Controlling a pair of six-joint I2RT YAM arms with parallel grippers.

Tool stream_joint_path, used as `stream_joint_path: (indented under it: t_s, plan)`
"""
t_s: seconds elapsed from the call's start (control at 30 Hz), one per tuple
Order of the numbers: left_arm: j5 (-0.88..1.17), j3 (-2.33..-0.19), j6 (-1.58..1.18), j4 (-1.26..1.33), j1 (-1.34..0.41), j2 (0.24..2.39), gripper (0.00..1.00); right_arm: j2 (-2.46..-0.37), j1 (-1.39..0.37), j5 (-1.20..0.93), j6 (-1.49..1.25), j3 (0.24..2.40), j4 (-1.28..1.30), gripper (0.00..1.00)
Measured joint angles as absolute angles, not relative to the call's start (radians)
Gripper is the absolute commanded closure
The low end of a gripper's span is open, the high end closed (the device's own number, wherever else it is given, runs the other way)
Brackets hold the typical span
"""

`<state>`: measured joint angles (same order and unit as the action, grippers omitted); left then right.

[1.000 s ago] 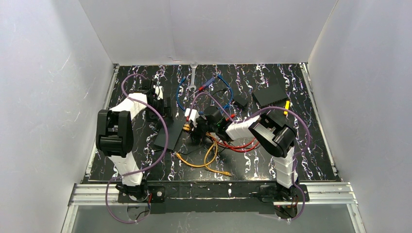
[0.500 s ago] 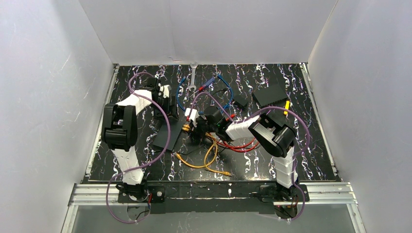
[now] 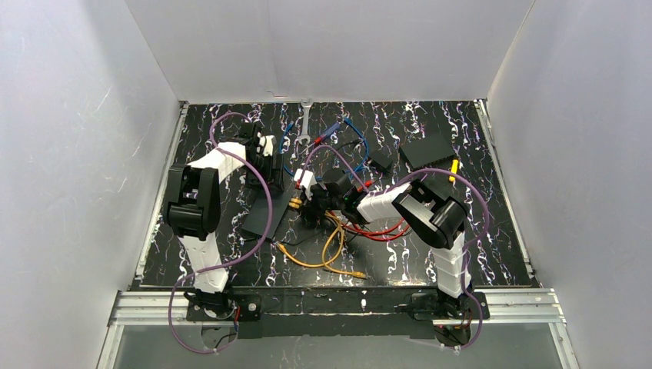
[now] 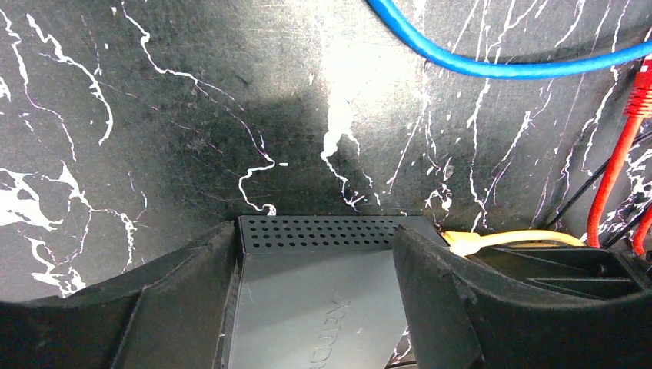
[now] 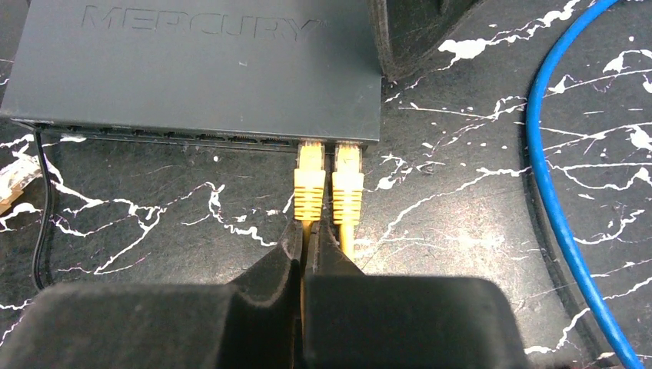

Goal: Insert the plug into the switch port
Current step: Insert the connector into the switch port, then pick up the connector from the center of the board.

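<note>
Switch (image 5: pixel 192 69) lies flat, yellow plug (image 5: pixel 309 181) at its sockets

From above, the switch sits a bit left of the middle of the table (image 3: pixel 492 231). Left wrist: the left claw (image 4: pixel 315 238) has a finger on each side of the switch; I cannot tell if it squeezes. Right wrist: the switch's long side runs left to right, with its sockets facing the right claw (image 5: pixel 307 238). That claw is pinched shut on the plug's back. The plug points at a socket near the right end.
</note>
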<state>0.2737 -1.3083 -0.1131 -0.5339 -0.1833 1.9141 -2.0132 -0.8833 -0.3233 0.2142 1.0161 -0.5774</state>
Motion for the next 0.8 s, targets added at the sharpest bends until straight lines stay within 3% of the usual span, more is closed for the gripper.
stream_joint_path:
  t_s: [0.2,0.5,0.8]
  plan:
    - [0.244,-1.306,-0.112,-0.534,-0.197,1.908,0.26,-2.009,-0.884,-0.315,0.207,0.998,-0.598,0.89]
    - [0.157,-1.316,-0.119,-0.571,-0.244,1.908,0.18,-1.911,-0.855,-0.334,0.242,0.952,-0.562,0.58]
    - [0.112,-1.316,-0.131,-0.577,-0.243,1.901,0.14,-1.848,-0.813,-0.337,0.288,0.952,-0.524,0.56]
